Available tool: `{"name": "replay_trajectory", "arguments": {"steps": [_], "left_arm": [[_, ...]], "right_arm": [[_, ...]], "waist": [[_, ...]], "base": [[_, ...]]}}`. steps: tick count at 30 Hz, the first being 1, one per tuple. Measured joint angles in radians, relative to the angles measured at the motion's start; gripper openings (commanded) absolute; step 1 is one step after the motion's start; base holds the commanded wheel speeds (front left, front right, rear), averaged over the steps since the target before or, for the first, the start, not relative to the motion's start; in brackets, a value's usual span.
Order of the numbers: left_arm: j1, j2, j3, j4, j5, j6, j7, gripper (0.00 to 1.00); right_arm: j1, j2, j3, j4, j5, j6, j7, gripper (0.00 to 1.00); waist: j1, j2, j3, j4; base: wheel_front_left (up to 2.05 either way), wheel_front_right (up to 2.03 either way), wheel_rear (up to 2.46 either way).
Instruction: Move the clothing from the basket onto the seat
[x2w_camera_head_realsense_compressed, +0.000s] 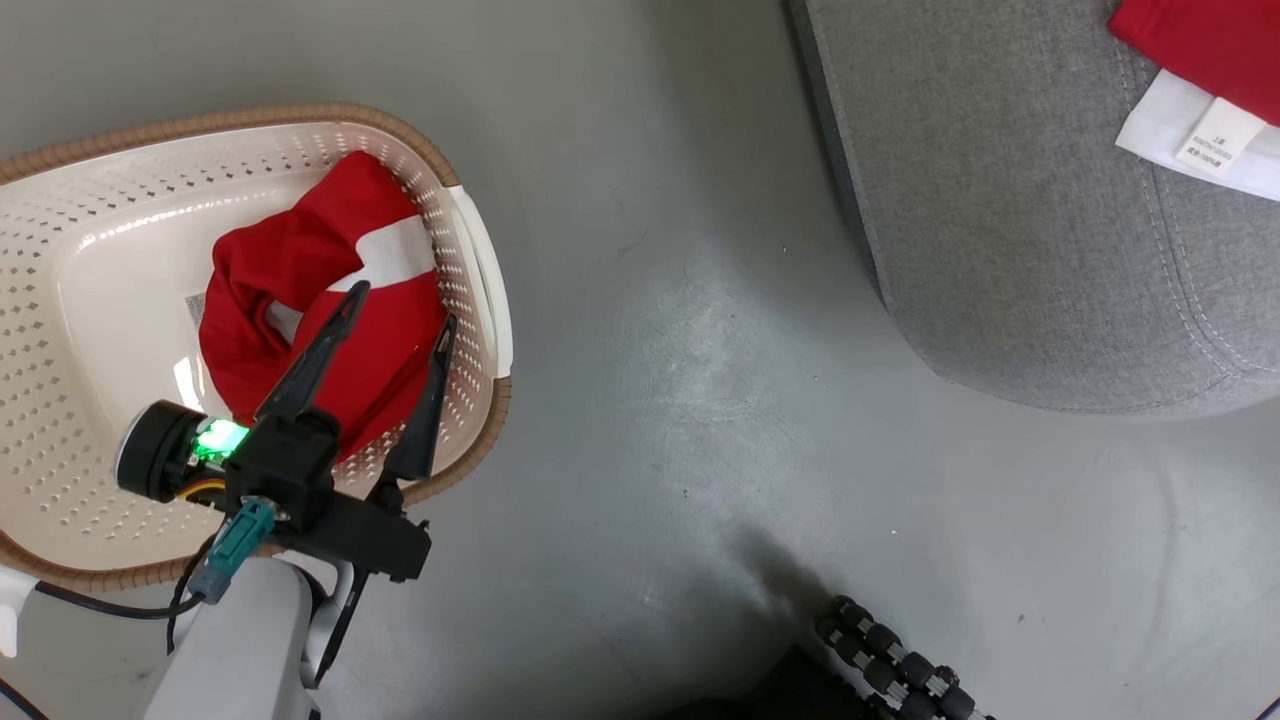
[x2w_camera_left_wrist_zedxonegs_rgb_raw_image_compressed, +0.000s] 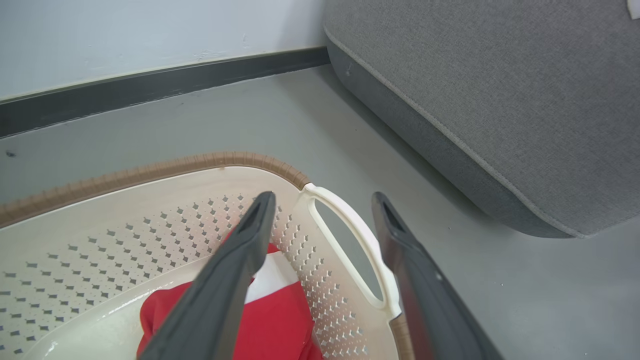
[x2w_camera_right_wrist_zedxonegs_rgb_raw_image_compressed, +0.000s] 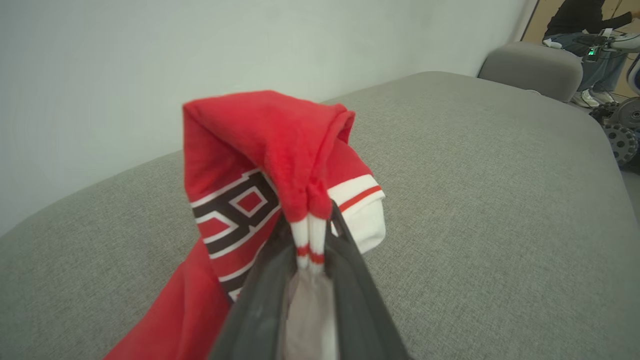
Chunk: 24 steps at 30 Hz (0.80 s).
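One jersey (x2w_camera_right_wrist_zedxonegs_rgb_raw_image_compressed: 260, 150) pinched in right gripper (x2w_camera_right_wrist_zedxonegs_rgb_raw_image_compressed: 310, 222).

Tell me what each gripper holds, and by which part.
Right gripper pinches the jersey by its striped trim edge. Left gripper, open over the red garment in the basket, holds nothing.

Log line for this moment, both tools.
left tool: open over shorts in basket | right tool: shut on jersey over sofa

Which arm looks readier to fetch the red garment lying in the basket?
Left: the left gripper hangs open above the red shorts in the basket; the right gripper is clamped on the jersey over the sofa.
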Motion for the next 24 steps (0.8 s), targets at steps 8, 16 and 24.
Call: {"name": "replay_trajectory", "arguments": {"steps": [8,16,24], "left_arm": [[-0.014,-0.016,-0.003,0.014,-0.009,0.000,0.000,1.00],[-0.014,-0.041,-0.011,0.038,-0.013,0.000,0.000,1.00],[-0.014,-0.070,-0.015,0.068,-0.024,0.000,0.000,1.00]], "right_arm": [[0.002,0.012,0.019,0.001,-0.013,0.007,-0.005,1.00],[0.053,0.037,0.050,-0.036,-0.049,0.023,-0.007,1.00],[0.086,0.040,0.070,-0.068,-0.090,0.036,-0.007,1.00]], "waist": [[-0.0001,0.0000,-0.026,0.000],[-0.0001,0.0000,-0.071,0.003],[-0.0001,-0.0001,-0.134,0.009]], "base": [[0.00,0.00,0.00],[0.00,0.00,0.00],[0.00,0.00,0.00]]}}
